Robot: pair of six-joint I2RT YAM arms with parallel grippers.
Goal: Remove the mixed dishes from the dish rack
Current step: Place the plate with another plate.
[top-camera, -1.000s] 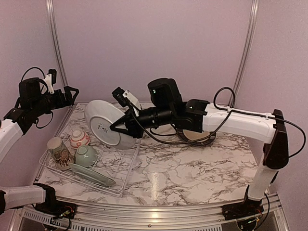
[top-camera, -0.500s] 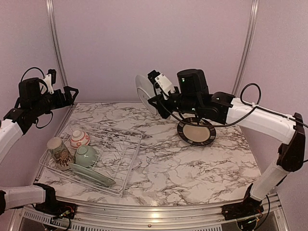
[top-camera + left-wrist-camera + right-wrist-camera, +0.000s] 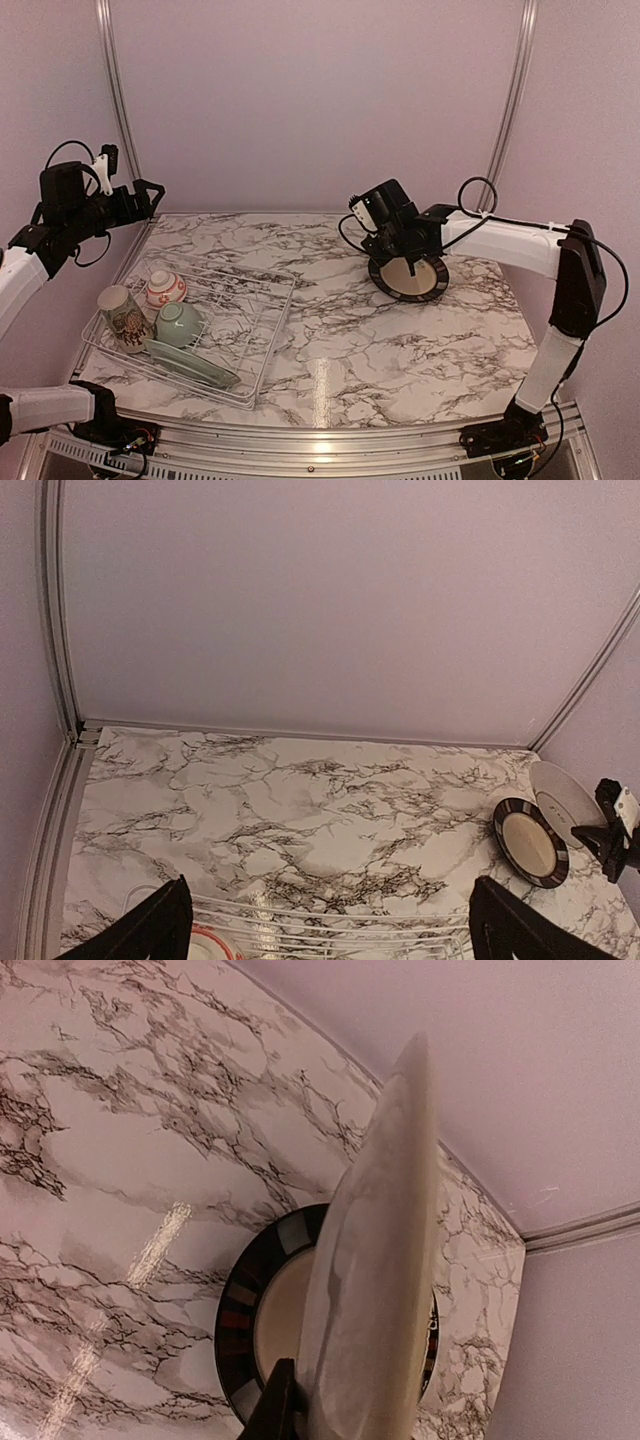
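My right gripper (image 3: 398, 245) is shut on the rim of a pale plate (image 3: 375, 1260) and holds it on edge just above the large black plate (image 3: 408, 280), which lies flat on the table at the back right. One dark finger (image 3: 275, 1410) shows against the plate; the other is hidden behind it. The held plate also shows in the left wrist view (image 3: 563, 798). The white wire dish rack (image 3: 250, 330) at front left holds a cream mug (image 3: 122, 316), a red-and-white bowl (image 3: 165, 288), a pale green bowl (image 3: 180, 322) and a pale green plate (image 3: 195, 365). My left gripper (image 3: 140, 200) is open and empty, high above the rack's far left.
The marble table ends at purple walls behind and at both sides, with a metal rail along the left edge (image 3: 50, 810). The right arm's elbow (image 3: 575, 270) stands at the far right. The rack's right half (image 3: 255, 300) has bare wire.
My right gripper has lifted the pale plate out of the rack, carried it right across the table, and lowered it over the black plate. The left arm has not moved.
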